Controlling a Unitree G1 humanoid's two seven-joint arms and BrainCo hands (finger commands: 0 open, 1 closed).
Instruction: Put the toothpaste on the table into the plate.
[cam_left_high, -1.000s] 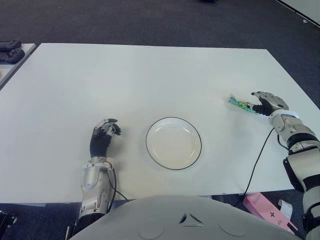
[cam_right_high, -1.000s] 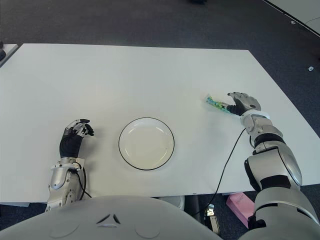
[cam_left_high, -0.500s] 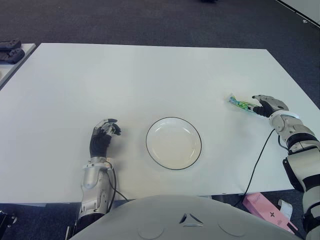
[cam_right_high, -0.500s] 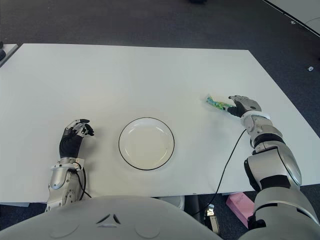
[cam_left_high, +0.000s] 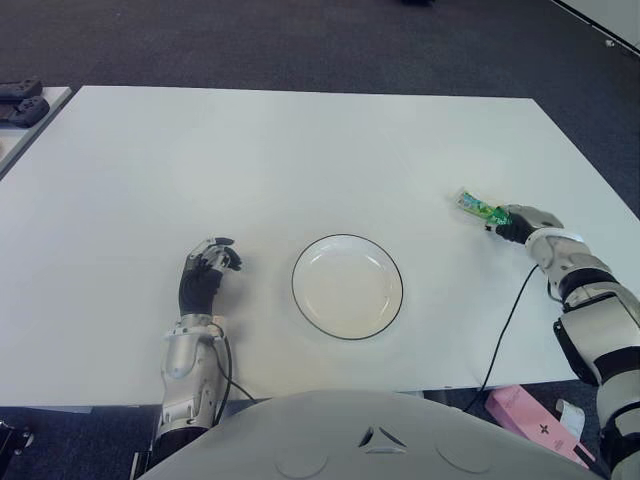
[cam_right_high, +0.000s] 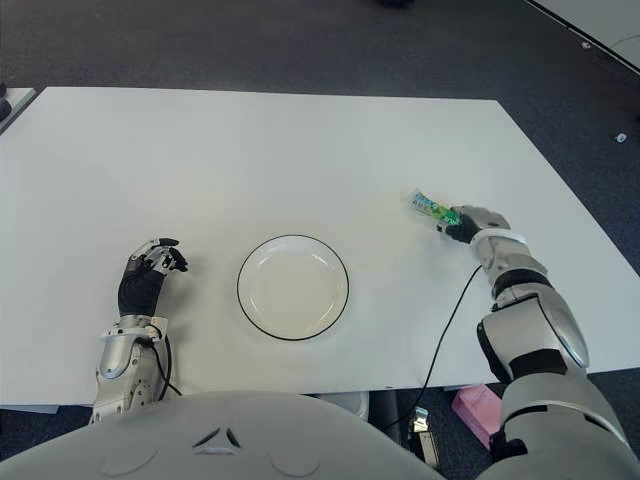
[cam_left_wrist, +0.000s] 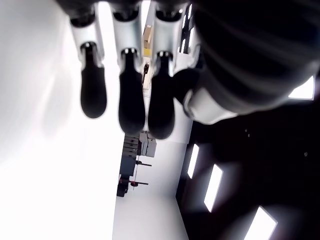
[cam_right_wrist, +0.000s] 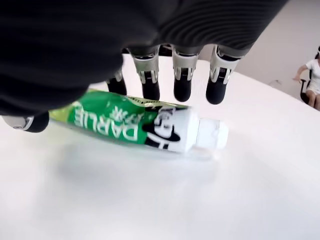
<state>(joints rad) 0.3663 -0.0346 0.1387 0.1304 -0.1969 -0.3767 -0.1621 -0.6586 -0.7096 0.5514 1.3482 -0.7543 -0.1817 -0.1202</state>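
Observation:
The toothpaste (cam_left_high: 478, 207) is a green and white tube with a white cap, lying near the right edge of the white table (cam_left_high: 300, 150). My right hand (cam_left_high: 510, 222) is at its near end. In the right wrist view the fingers (cam_right_wrist: 182, 80) hang open at the far side of the toothpaste (cam_right_wrist: 135, 125) and the thumb sits at its crimped end, but the hand is not shut on it. The white plate (cam_left_high: 347, 287) with a dark rim sits bare at the front centre, well to the left of the tube. My left hand (cam_left_high: 205, 272) shows left of the plate, fingers relaxed and holding nothing.
A black cable (cam_left_high: 510, 320) runs from the right wrist over the table's front edge. A pink box (cam_left_high: 530, 415) lies on the floor at the right. Dark controllers (cam_left_high: 20, 100) sit on a side table at far left. A person (cam_right_wrist: 310, 75) sits in the background.
My right hand has come down, still spread, at the tube's near end. The tube has shifted slightly. The left hand has not moved.

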